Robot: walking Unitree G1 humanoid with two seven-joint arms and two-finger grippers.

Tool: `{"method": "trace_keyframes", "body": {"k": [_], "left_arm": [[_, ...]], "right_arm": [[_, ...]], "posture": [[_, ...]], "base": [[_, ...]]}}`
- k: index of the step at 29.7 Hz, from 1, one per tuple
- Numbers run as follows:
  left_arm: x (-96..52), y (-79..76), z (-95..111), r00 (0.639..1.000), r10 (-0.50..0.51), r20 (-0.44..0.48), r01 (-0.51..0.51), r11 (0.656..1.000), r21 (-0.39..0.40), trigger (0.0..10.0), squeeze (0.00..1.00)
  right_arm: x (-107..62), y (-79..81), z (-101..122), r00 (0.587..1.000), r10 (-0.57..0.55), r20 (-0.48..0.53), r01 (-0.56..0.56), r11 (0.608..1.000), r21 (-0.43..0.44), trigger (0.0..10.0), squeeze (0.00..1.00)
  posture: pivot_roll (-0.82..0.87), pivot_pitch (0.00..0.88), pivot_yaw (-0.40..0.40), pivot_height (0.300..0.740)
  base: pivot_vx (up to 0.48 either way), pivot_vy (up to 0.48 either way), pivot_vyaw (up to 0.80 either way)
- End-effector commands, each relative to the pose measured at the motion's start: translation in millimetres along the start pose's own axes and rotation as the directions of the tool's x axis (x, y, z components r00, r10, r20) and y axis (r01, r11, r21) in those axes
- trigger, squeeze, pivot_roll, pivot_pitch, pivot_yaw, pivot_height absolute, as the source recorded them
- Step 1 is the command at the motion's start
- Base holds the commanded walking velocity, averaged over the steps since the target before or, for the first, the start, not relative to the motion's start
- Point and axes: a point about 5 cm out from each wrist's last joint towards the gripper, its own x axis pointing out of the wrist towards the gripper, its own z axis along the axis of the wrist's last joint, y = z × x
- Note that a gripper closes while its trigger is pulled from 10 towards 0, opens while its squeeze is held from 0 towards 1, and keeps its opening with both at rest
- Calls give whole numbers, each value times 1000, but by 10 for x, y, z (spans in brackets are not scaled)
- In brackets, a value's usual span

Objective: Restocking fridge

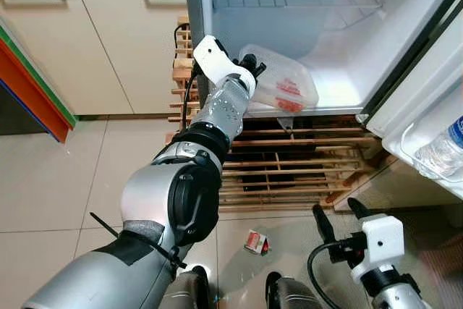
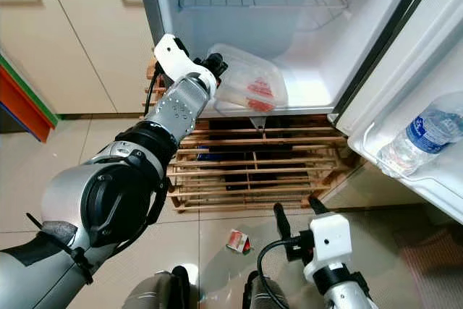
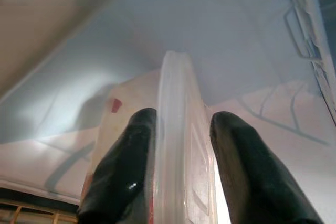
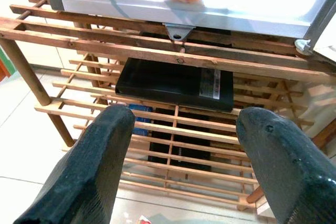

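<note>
The left gripper [image 1: 255, 72] is clamped on the rim of a clear plastic container [image 1: 283, 86], one black finger [image 3: 123, 177] on each side of the thin lid edge. The container sits tilted at the front of the open fridge [image 1: 333, 48], on or just above the white floor; contact cannot be confirmed. Its long axis runs from the gripped corner toward the fridge's front edge and the robot's right. Red food [image 2: 259, 93] is collected at the lower far end. The container appears light and semi-rigid, with smooth walls likely to slip; the edge grip should be kept firm, and the contents may shift when it is levelled. The right gripper [image 2: 298, 216] hangs low before the wooden rack [image 4: 173, 129], fingers spread and empty.
</note>
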Motion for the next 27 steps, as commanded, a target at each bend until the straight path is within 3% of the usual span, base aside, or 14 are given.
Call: {"method": "trace_keyframes", "body": {"k": [1,8,11,17,24,27], "left_arm": [[-105,-94,-626,986,29,-162,-38,998,-54,10000,1000],[-122,-30,-691,984,60,-166,-58,998,15,10000,1000],[-131,67,-719,979,115,-170,-103,992,78,10000,1000],[-149,231,-759,963,198,-181,-177,976,125,10000,1000],[-156,278,-773,962,209,-178,-184,972,146,10000,1000],[-127,283,-671,970,191,-149,-160,967,200,10000,1000]], "right_arm": [[-24,-33,-44,999,-13,-31,13,1000,-3,10000,20],[-8,-34,-40,999,-7,-32,7,1000,-2,10000,24],[-3,-36,-42,999,-7,-33,7,1000,-1,10000,24],[2,-36,-43,999,-3,-34,3,1000,-2,10000,24],[8,-39,-43,999,-3,-35,2,1000,-5,10000,27],[9,-38,-44,999,-4,-35,4,1000,-7,10000,24]], "posture": [[-205,189,-7,740],[-202,189,-8,740],[-199,188,-8,740],[-199,187,-10,740],[-202,187,-11,740],[-204,187,-11,740]], "base": [[0,0,0],[0,0,0],[0,0,0],[0,0,0],[0,0,0],[0,0,0]]}}
